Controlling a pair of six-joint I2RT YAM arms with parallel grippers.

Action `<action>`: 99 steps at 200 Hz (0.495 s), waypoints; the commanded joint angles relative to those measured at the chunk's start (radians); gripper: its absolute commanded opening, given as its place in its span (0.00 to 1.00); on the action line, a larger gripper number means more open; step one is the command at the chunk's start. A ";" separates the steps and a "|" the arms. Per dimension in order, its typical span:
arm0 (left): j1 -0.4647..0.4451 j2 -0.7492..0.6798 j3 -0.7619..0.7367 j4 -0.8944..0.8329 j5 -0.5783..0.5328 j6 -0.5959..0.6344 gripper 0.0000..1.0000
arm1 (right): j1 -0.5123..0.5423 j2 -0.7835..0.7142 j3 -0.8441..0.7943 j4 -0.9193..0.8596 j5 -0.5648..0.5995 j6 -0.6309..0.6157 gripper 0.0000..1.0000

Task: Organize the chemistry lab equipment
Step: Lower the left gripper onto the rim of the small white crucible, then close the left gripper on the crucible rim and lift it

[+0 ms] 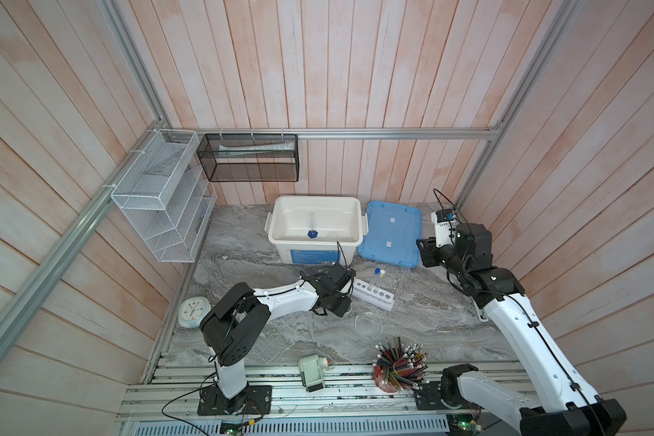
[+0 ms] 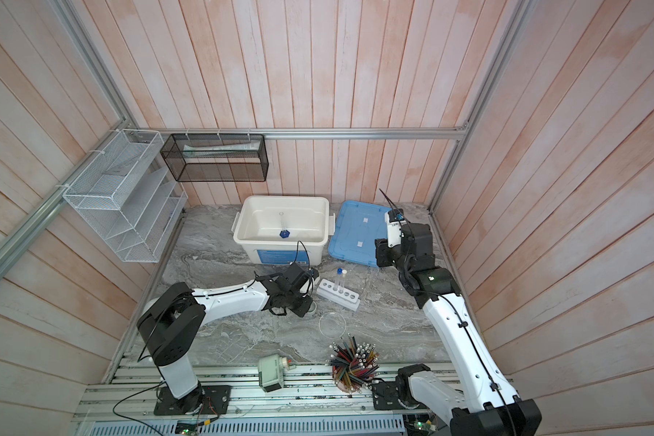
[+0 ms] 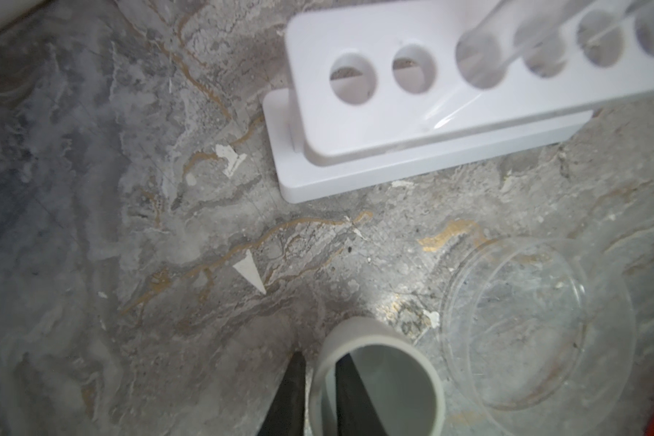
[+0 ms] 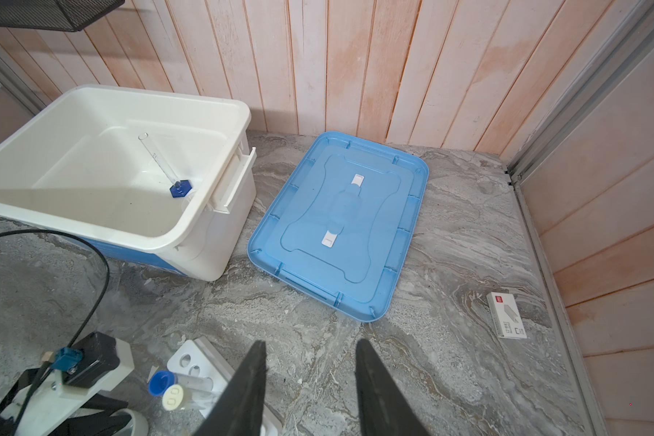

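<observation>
The tiny white cup (image 3: 355, 327) stands on the marble next to a clear round dish (image 3: 537, 328). My left gripper (image 3: 320, 356) is closing on the cup's wall, one finger inside and one outside. The white six-hole rack (image 1: 372, 295) lies just beyond, holding two clear test tubes (image 1: 375, 281) with blue and white caps. A small blue-based clear cylinder (image 4: 167, 166) lies inside the white bin (image 1: 280, 211). My right gripper (image 4: 308, 343) hovers open and empty near the blue lid (image 4: 340, 226). In both top views the left arm hides most of the cup.
A red cup of coloured pencils (image 1: 399, 364) and a pale green sharpener (image 1: 312, 373) stand at the front edge. A round clock (image 1: 191, 311) lies at the left. A small white box (image 4: 506, 315) lies by the right wall. Wire baskets (image 1: 159, 196) hang at the back left.
</observation>
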 commanded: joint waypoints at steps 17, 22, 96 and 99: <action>-0.006 0.007 0.021 -0.020 -0.004 0.016 0.10 | -0.009 -0.013 -0.013 0.021 -0.004 0.009 0.40; -0.006 0.006 0.021 -0.022 -0.003 0.016 0.09 | -0.009 -0.015 -0.015 0.022 -0.005 0.010 0.40; -0.013 -0.055 0.027 -0.066 -0.033 0.040 0.03 | -0.013 -0.021 -0.016 0.026 -0.001 0.017 0.40; -0.013 -0.065 0.029 -0.073 -0.039 0.045 0.03 | -0.013 -0.020 -0.014 0.027 -0.001 0.017 0.40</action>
